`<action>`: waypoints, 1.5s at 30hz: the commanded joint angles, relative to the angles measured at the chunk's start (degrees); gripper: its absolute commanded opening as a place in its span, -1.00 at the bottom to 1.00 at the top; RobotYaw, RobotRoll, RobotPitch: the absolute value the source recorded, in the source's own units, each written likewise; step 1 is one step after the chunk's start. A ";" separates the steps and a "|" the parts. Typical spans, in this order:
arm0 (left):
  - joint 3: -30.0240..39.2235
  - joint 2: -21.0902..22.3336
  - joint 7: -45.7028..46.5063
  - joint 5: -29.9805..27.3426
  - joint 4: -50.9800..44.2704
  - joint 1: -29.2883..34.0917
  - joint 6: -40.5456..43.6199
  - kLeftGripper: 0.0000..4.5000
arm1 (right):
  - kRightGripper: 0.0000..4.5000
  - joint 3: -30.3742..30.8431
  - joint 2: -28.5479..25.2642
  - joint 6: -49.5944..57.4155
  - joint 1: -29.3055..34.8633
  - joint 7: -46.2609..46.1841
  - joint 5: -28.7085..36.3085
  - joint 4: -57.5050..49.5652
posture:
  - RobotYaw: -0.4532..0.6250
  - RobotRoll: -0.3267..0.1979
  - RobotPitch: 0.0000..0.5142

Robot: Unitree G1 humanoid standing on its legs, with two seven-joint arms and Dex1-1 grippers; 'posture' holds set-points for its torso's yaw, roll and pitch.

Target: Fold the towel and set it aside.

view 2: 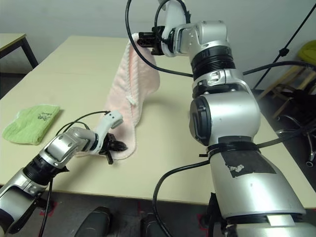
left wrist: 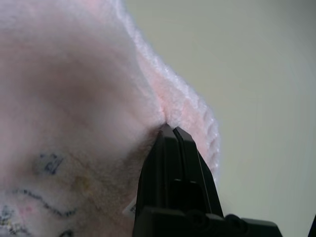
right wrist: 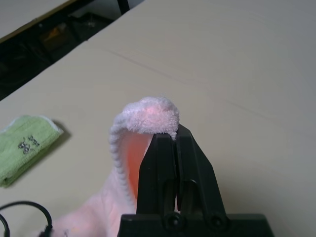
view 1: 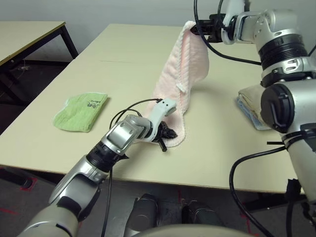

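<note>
now – left hand (view 1: 167, 134) pinching towel (view 1: 183, 74) end | right hand (view 2: 142, 40) pinching raised, seemingly opposite end

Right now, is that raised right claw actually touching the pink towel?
Touching. In the right wrist view the right claw is shut on a bunched corner of the pink towel, which bulges right at its black fingertips.

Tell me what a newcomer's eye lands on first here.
The pink towel, stretched like a ramp between two grippers: the right gripper pinches one end high over the table's far side, while the left gripper clamps the other end low near the front edge. Next, the lime-green cloth lying folded on the table to the left.
</note>
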 commanded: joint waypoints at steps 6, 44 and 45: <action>8.42 9.41 -5.57 -5.62 -6.86 2.93 3.92 -0.99 | -1.00 2.78 -4.60 6.56 5.55 3.65 -0.75 -8.56 | 0.18 0.25 -0.83; 13.16 13.95 2.15 -7.49 -27.20 13.10 8.68 0.87 | -1.00 4.57 -9.70 20.45 14.79 5.58 2.19 -27.57 | 0.20 0.25 -0.62; 12.21 13.86 2.82 -6.91 -27.61 13.36 8.48 0.99 | -1.00 4.55 -9.68 20.52 14.73 5.51 2.22 -27.56 | 0.20 0.25 -0.61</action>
